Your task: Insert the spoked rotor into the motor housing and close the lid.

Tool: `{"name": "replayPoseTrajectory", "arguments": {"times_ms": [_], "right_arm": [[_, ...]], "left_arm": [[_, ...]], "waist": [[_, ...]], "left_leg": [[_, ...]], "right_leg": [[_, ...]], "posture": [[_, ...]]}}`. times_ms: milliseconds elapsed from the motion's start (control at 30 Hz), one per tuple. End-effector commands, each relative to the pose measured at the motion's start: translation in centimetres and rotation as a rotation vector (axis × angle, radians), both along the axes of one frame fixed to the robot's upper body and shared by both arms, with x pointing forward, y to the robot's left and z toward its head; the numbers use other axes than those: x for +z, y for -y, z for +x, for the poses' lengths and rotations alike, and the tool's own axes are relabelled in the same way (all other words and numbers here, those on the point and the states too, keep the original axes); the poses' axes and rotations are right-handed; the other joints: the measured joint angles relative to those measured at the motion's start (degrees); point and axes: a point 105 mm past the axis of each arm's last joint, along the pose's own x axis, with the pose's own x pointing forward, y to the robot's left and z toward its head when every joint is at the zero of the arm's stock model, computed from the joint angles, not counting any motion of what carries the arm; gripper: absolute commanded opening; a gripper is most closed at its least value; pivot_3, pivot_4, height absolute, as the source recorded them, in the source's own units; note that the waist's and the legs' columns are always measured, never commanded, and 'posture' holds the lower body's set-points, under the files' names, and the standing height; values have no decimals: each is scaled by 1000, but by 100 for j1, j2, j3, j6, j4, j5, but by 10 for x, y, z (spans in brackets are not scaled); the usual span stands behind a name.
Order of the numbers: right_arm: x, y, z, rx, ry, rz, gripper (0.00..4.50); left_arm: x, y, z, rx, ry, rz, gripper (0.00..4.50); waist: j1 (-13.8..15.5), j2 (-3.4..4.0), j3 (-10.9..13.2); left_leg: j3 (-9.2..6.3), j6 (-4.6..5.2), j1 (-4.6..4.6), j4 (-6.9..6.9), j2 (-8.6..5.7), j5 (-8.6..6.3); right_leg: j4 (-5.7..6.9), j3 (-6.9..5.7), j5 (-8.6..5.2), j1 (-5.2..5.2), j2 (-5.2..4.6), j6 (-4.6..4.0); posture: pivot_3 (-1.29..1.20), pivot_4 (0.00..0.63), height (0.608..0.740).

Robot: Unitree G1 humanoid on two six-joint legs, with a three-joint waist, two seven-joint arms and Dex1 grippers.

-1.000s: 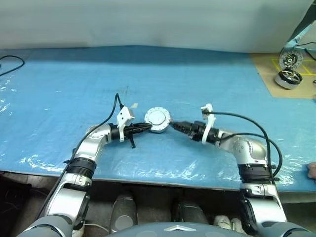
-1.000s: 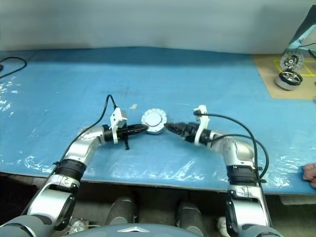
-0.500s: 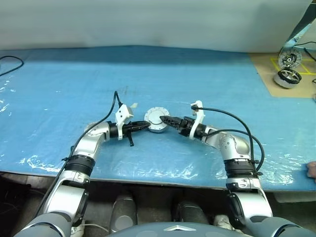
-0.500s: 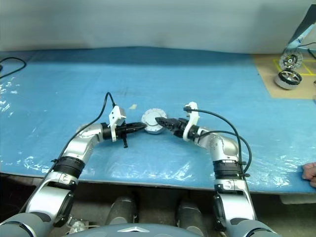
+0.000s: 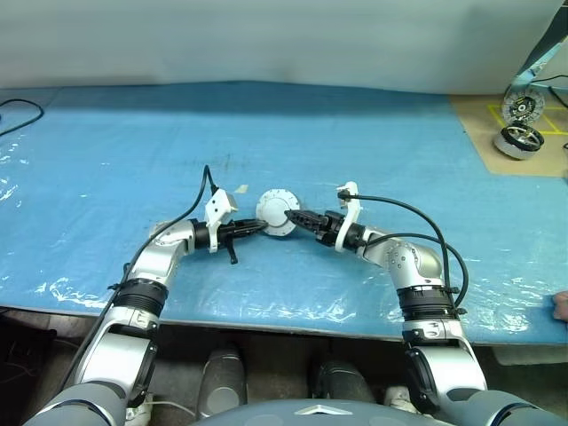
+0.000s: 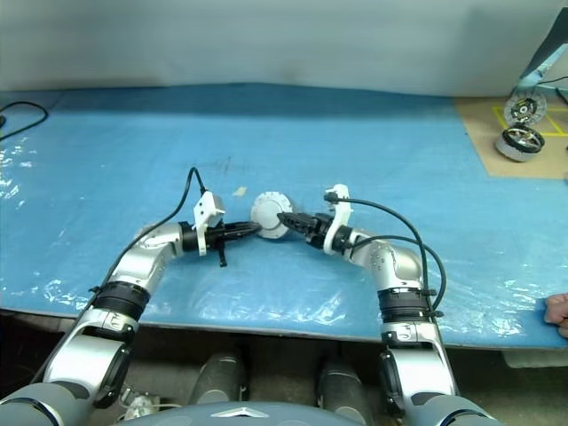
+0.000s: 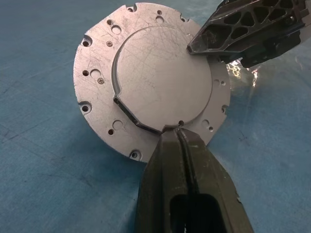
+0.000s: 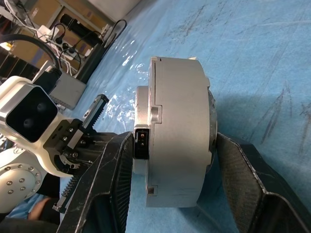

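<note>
A blue sheet (image 5: 337,133) lay under the pincers; a black cable (image 5: 18,114) curled far beyond the left one.

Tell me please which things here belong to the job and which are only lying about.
Job: motor housing, its lid.
Lying about: spoked wheel and round part on brown board, black cable.

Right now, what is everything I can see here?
motor housing: one, silver-grey, table centre, between the grippers
lid: one, plain grey, closed on the housing
round metal parts: two, silver, on the board
board: one, brown, far right
sheet: one, blue, covering the table
cable: one, black, far left
person's hand: one, right edge
left gripper: black, shut, tip at the lid's rim
right gripper: black, at the housing
</note>
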Motion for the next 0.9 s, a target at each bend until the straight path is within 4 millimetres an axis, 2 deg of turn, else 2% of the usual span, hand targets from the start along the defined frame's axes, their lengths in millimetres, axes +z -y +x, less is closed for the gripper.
{"name": "replayPoseTrajectory", "arguments": {"times_ms": [33, 233, 433, 667, 767, 900], "right_arm": [[16, -11, 0, 37, 48, 39, 2269], [24, -11, 4, 21, 28, 102, 2269], [6, -10, 7, -19, -66, 72, 2269], [-6, -8, 1, -43, -167, 133, 2269], [-10, -5, 2, -84, -230, 182, 2269], [-1, 3, 3, -125, -278, 304, 2269]], "left_arm": [[-1, -1, 0, 2, -1, 6, 37], [8, -1, 5, 14, -2, -42, 37], [37, -7, 0, 0, -6, -198, 37], [64, -27, -17, -15, -69, -310, 37], [78, -39, -17, 30, -107, -408, 37], [91, -54, -15, 95, -173, -544, 37]], "waist": [[-1, 0, 0], [-1, 0, 0], [-12, -1, 1], [-15, -1, 1], [-12, -1, 1], [-8, -1, 1]], "left_leg": [[0, 0, 0, 0, 0, 0], [0, 0, -3, 0, 0, 0], [2, 0, -42, 13, 0, 1], [5, -1, -58, 17, 1, 1], [12, -1, -56, 19, 4, 0], [17, -1, -53, 26, 8, 1]], "right_leg": [[0, 0, 0, 0, 0, 0], [1, 0, 0, -4, 0, 0], [14, -1, 2, -44, 4, -1], [19, -7, 2, -57, 17, -3], [21, -6, 2, -56, 16, -3], [27, -5, 3, -54, 14, -5]], "posture": [[0, 150, 740], [0, 150, 740], [0, 150, 740], [0, 150, 740], [0, 150, 740], [0, 150, 740]]}}
